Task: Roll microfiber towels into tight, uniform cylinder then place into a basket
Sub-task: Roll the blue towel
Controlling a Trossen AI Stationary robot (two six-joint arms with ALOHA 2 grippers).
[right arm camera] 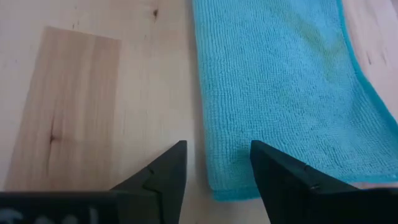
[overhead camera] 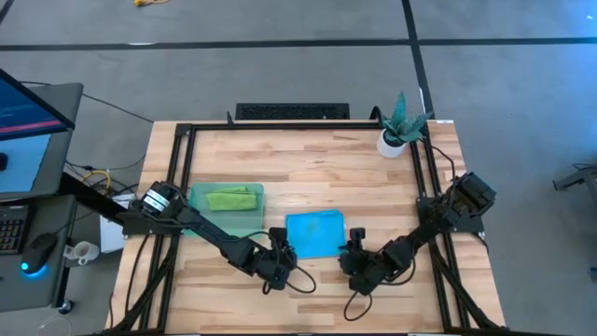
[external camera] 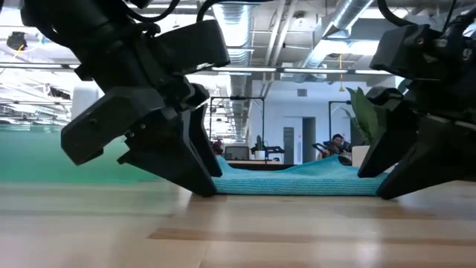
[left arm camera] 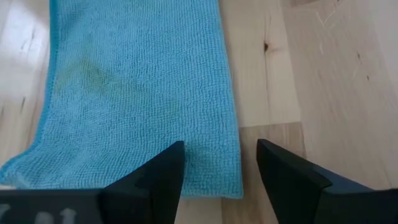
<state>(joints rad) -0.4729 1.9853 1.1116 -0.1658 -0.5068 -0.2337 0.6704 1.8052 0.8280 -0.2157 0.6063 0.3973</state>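
— Lying flat on the wooden table (overhead camera: 373, 177) is the blue towel (overhead camera: 315, 232), spread out near the middle, between the two arms. Do you see it the same way?

— Yes. The left gripper (overhead camera: 280, 264) sits low at the towel's front left corner, and the right gripper (overhead camera: 356, 264) sits low at its front right corner. In the low view both reach down to the table top on either side of the towel's edge.

— Are they holding it?

— No. In the left wrist view the left gripper's fingers (left arm camera: 160, 177) are spread apart, straddling the towel's corner edge, with cloth and bare wood showing between them. The right wrist view shows the same on the other side: fingers (right arm camera: 165, 171) parted over the corner, nothing pinched between them.

— And the other towel?

— The green towel (overhead camera: 231, 198) lies bunched inside the basket (overhead camera: 201, 220), which sits on the table's left side, just beside the left arm and a little apart from the blue towel.

— Anything else on the table?

— A potted plant (overhead camera: 399, 126) stands at the back right corner, well apart from the towels.
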